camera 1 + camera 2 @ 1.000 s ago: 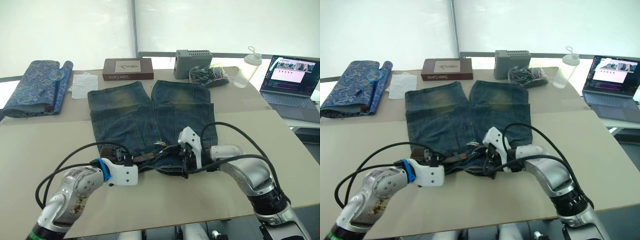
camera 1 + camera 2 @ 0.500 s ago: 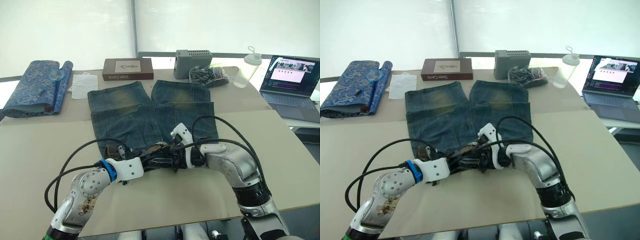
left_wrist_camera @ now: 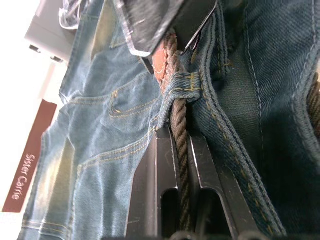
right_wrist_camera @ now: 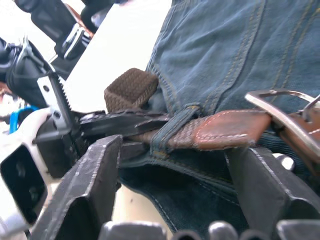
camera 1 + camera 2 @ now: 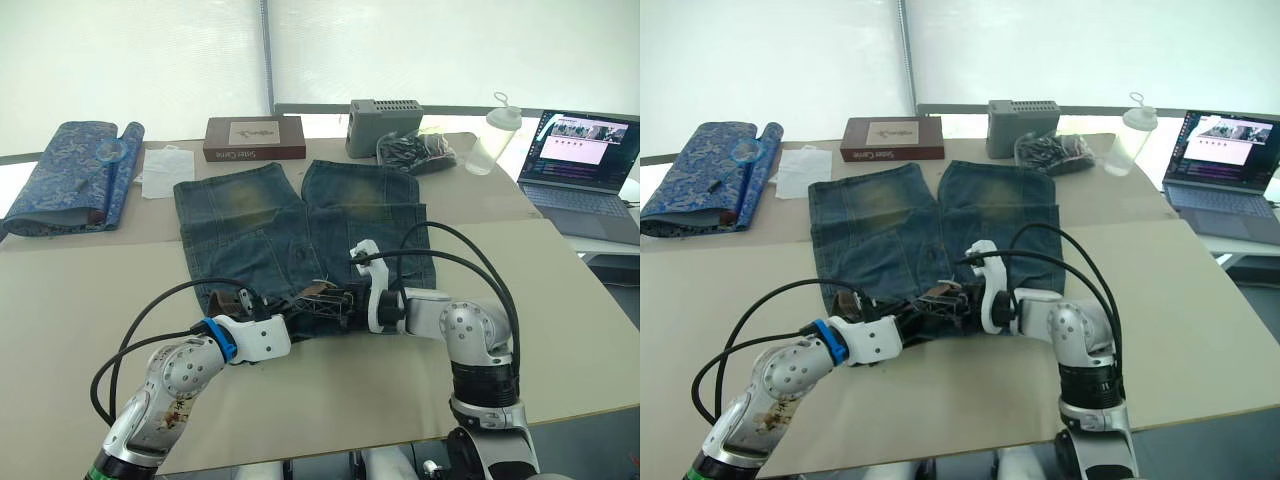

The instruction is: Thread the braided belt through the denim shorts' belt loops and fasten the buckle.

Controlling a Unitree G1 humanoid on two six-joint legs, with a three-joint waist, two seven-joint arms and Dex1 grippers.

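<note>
A rolled blue patterned fabric is lying at the far left of the desk, with a white cloth beside it and a brown box just beyond. The denim shorts are lying flat in the middle of the desk, legs pointing away from the robot and waistband nearest it.

The left tool is reaching in at the waistband from the left, and its two black fingers are closing on the braided belt, pinching the strap between them right where it is entering a belt loop. Past that loop the strap's stitched brown leather end is showing.

The right tool is meeting it from the right at the same stretch of waistband. Its fingers are standing spread wide apart, one on each side of the belt without gripping it. Between them the leather end is passing under the loop, and the silver buckle is sitting just beside it on the denim.

Farther back to the right, a grey box, a black bundle and a clear bottle are standing along the desk's far edge, and an open laptop is sitting at the far right.
</note>
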